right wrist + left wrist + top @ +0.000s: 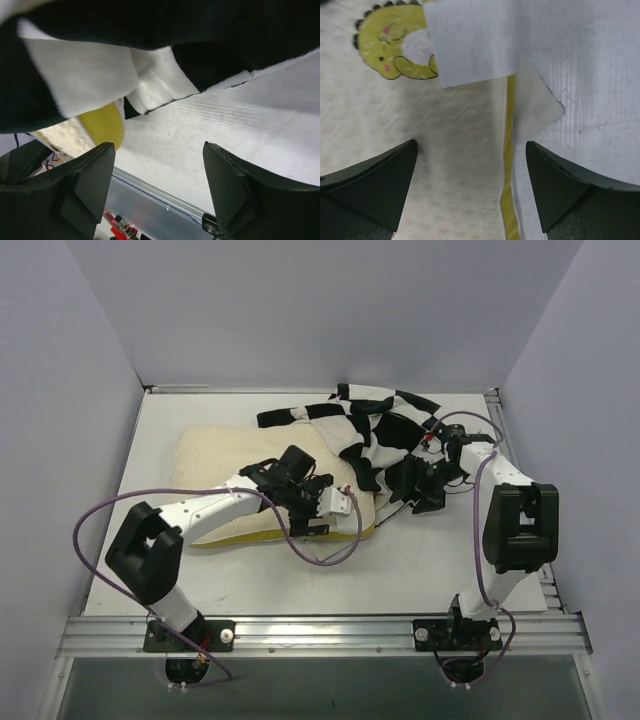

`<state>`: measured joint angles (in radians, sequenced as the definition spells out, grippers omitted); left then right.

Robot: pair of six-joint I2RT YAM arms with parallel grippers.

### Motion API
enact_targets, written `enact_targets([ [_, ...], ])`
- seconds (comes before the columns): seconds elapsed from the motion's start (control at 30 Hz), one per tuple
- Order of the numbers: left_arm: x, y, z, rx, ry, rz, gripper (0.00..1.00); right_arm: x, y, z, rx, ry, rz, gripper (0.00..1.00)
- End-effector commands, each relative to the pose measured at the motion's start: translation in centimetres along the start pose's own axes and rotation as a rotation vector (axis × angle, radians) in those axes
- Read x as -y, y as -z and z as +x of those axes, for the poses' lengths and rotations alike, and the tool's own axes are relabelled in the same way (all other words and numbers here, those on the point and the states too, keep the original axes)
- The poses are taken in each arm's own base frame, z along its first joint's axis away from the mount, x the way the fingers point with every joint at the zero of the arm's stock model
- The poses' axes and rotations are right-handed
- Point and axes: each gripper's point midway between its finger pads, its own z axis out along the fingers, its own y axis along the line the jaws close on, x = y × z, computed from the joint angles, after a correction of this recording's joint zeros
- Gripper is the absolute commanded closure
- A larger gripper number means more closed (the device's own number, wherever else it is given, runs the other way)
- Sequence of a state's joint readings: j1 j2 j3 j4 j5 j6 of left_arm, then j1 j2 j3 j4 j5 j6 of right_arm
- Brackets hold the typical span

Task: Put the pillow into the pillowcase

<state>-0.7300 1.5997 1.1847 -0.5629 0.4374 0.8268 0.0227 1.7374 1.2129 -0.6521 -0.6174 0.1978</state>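
Note:
The cream quilted pillow (215,465) lies flat at centre-left of the table. The black-and-white checkered pillowcase (385,430) is bunched up behind its right end. My left gripper (337,503) is open over the pillow's near right corner. In the left wrist view the gripper (471,170) straddles the yellow side edge (509,150), with the yellow-green logo (395,45) and white tag (470,40) ahead. My right gripper (415,490) is open and empty at the pillowcase's near edge. In the right wrist view the gripper (159,170) sits in front of the hanging pillowcase fabric (90,75), beside the pillow's yellow edge (102,125).
The white table (420,560) is walled on the left, back and right. A metal rail (320,625) runs along the near edge. The left arm's purple cable (320,558) loops over the table in front of the pillow.

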Motion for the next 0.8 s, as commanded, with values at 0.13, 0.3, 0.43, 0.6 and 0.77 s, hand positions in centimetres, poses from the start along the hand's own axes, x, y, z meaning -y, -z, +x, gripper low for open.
enact_targets([
  [0.13, -2.6, -4.6, 3.1, -0.104, -0.108, -0.046, 0.03, -0.1, -4.6, -0.2, -0.031, -0.037, 0.001, 0.31],
  [0.3, -2.2, -5.9, 3.5, -0.128, -0.028, 0.024, 0.58, -1.1, -4.7, -0.6, -0.012, -0.005, -0.01, 0.36],
  [0.43, -1.5, -4.1, 0.8, 0.017, 0.137, 0.124, 0.98, -0.9, -3.3, -0.5, 0.046, 0.052, -0.012, 0.39],
  [0.6, -0.9, -2.1, -1.1, 0.119, 0.246, 0.191, 1.0, -1.6, -2.2, -2.6, 0.209, 0.255, 0.024, 0.4],
  [0.77, -0.8, -1.4, -0.9, 0.128, 0.277, 0.199, 1.0, -2.4, -3.1, -5.1, 0.288, 0.314, 0.061, 0.4],
])
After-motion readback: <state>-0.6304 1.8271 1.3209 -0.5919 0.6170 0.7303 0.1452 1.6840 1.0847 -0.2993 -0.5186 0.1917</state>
